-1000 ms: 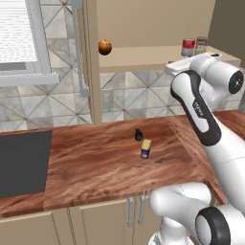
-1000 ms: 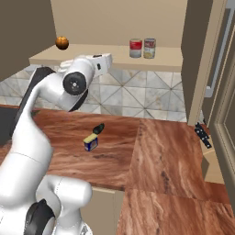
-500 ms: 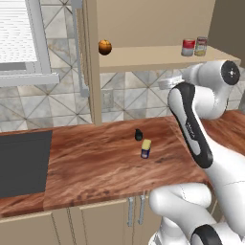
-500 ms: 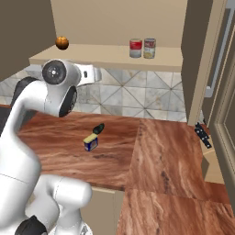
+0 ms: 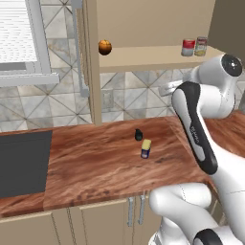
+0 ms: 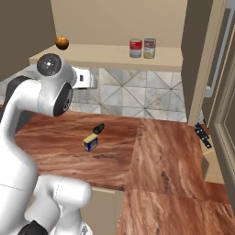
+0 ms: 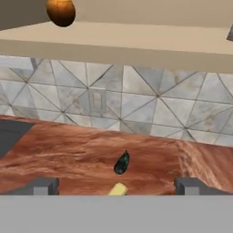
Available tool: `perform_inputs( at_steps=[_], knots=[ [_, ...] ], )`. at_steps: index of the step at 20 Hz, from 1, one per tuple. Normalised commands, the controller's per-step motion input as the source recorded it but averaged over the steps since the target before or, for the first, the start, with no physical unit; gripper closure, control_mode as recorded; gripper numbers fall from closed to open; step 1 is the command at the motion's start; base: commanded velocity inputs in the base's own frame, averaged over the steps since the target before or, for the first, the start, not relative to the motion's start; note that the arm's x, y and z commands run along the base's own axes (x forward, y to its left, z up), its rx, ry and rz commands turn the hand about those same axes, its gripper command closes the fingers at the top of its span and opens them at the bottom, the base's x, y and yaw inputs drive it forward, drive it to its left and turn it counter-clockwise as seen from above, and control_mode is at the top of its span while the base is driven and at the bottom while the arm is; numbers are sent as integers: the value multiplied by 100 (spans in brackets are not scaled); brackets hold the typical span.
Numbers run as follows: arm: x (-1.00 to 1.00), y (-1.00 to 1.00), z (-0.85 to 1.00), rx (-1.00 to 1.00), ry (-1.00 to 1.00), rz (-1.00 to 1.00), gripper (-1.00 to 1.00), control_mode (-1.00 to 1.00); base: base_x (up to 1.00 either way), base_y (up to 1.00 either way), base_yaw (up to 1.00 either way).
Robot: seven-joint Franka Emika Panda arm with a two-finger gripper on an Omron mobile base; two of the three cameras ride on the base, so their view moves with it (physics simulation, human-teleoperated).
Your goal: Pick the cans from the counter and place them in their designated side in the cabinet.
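The slim dark blue can with a yellow top stands on the reddish-brown counter; its yellow top peeks in at the bottom of the hand view. The short red-label can stands on the cabinet's shelf board, at its right side. My gripper is open and empty. It hangs below the shelf in front of the tiled wall, above and short of the blue can.
A white-red-green can stands beside the red one. An orange fruit sits at the shelf's left. A small dark blob lies just behind the blue can. A dark panel is set in the counter's left.
My hand has drawn back from the shelf near the cans and dropped to below the shelf board, still open. The cans have not moved.
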Motion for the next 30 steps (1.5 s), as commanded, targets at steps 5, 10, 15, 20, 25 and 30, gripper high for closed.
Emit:
perform_inputs(
  at_steps=[5,10,15,20,25,30],
  knots=[
    [-19,5,-54,0,10,-12,-100,-100,0,0,0],
    [-1,15,-45,5,17,-11,-100,-100,0,0,0],
    [0,14,-49,10,16,-8,-100,-100,0,0,0],
    [0,19,-36,2,19,-12,-100,-100,0,0,0],
    [3,9,-39,6,17,-7,-100,-100,0,0,0],
    [20,4,-29,3,4,-1,-100,-100,0,0,0]
  ],
)
